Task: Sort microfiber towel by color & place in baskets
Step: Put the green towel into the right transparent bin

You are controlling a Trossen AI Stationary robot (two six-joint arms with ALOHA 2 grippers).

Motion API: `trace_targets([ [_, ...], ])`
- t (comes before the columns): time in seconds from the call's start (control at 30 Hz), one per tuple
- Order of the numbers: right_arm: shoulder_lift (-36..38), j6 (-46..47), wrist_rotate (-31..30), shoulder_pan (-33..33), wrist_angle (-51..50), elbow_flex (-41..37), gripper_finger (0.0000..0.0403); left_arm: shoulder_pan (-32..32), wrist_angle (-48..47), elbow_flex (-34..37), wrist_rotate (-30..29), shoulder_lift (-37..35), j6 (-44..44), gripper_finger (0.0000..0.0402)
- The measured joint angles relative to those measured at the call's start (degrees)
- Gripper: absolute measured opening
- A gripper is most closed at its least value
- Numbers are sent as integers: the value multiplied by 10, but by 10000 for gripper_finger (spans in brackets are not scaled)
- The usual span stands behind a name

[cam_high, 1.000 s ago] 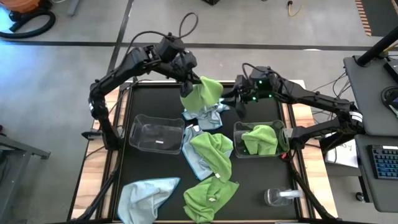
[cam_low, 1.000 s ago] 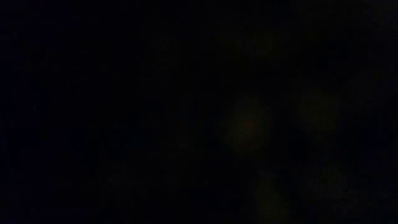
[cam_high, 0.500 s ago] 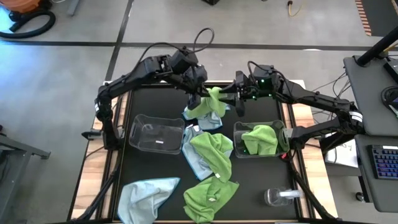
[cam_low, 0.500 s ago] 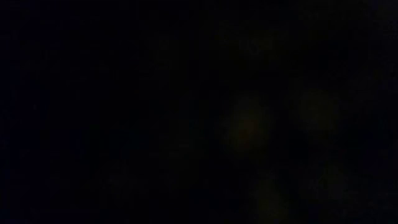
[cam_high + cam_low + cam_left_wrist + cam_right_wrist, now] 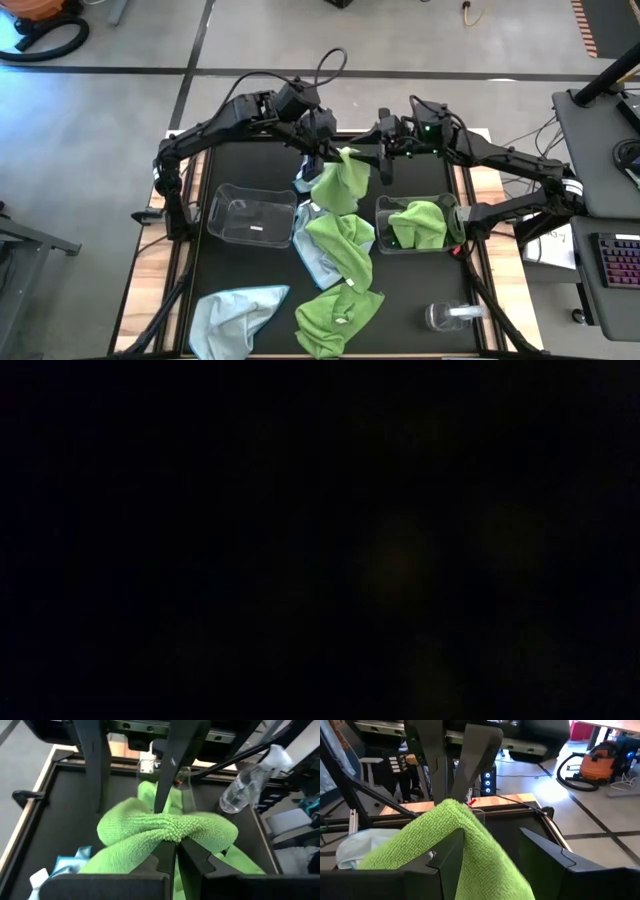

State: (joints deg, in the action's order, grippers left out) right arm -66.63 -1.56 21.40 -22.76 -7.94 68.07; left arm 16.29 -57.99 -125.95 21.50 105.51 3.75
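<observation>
We judge the sorting to be at an early stage. One green towel [image 5: 418,223] already lies in the right-hand basket [image 5: 384,233], so we take that basket as the one for green. The left-hand basket [image 5: 250,216] holds no towel that we can see. Left on the counter [image 5: 240,268] are a large green towel [image 5: 342,245] in the middle, on top of a blue one [image 5: 309,252], another green towel [image 5: 338,312] near the front edge, a blue towel [image 5: 232,312] at the front left, and a bit of blue cloth [image 5: 303,184] at the back, mostly hidden behind the hanging towel. A small clear round container [image 5: 447,316] stands at the front right, apart from the sorting. The low view is dark and tells us nothing.

One more green towel [image 5: 341,182] hangs in the air over the back middle of the counter, between the two arms. In the left wrist view the left gripper [image 5: 177,851] has its fingers [image 5: 165,856] pressed together on a fold of this towel [image 5: 165,827]. The right gripper [image 5: 490,847] meets it from the other side; its fingers [image 5: 452,851] stand apart with the towel [image 5: 455,832] lying between them, one finger touching the cloth, not yet closed on it. We read this as a handover in progress toward the green basket.
</observation>
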Motion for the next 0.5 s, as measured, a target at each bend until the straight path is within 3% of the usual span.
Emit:
trace_targets([
  [0.5, 0, -21, 2, 40, -5, 6, 180, 0, 30, 0, 6, 0, 7, 0],
])
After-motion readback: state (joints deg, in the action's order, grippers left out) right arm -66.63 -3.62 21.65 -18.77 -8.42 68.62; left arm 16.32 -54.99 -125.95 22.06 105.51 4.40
